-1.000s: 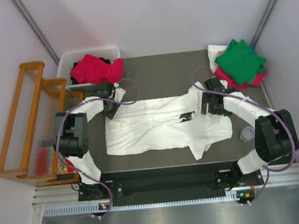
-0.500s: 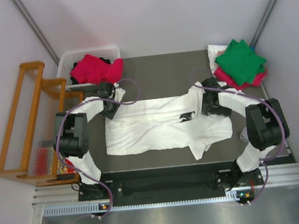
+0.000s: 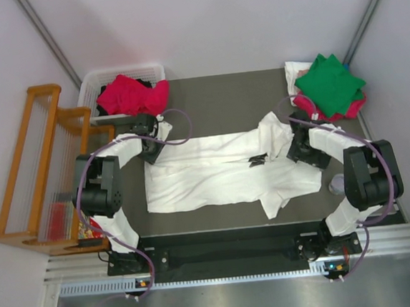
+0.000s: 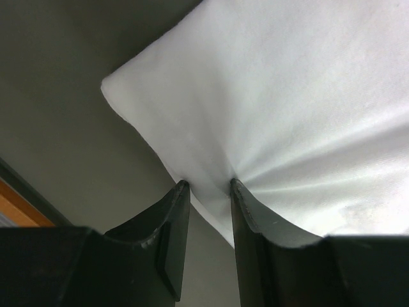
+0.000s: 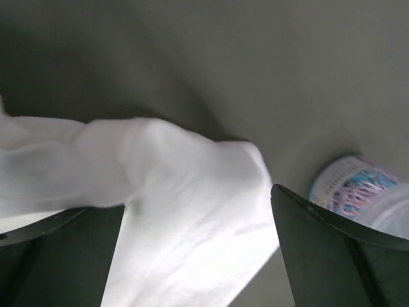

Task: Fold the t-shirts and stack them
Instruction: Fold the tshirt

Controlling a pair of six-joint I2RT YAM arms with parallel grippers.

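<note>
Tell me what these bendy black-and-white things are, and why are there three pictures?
They are two robot arms bolted to a table. Each ends in a gripper, like two fingers. The big picture looks down from above; the other two come from small cameras on the wrists. A white t-shirt lies spread on the table. The left gripper stands part open over its edge near a corner. The right gripper stands wide open over the other end, holding nothing. A green t-shirt lies on a pink t-shirt in the far right corner, and a crimson t-shirt lies in the white basket at the far left.
</note>
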